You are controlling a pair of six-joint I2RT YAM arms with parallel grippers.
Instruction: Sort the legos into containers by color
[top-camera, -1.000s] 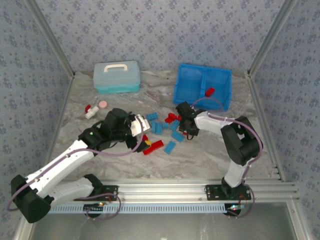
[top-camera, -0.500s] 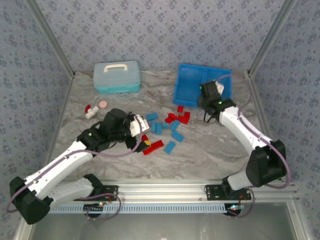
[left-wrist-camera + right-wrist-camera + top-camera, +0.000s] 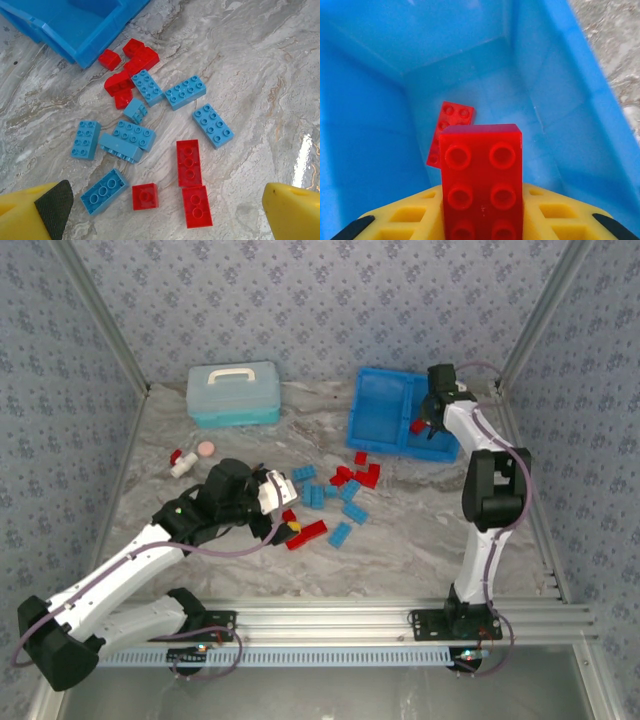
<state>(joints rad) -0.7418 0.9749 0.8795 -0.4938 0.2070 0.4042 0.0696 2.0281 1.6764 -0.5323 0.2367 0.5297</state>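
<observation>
One red brick [image 3: 481, 180] now over tray [image 3: 382, 412]

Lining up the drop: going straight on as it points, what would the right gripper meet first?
Probably the loose red brick in the tray compartment, beyond the held red brick in the right gripper; depth unclear.

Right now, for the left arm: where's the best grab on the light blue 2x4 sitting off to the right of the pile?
Come straight down from above and pinch the light blue 2x4 across its two long sides at mid-length. It lies flat, studs up, touching nothing; bare marble on one side, a narrow gap to the red brick on the other.
</observation>
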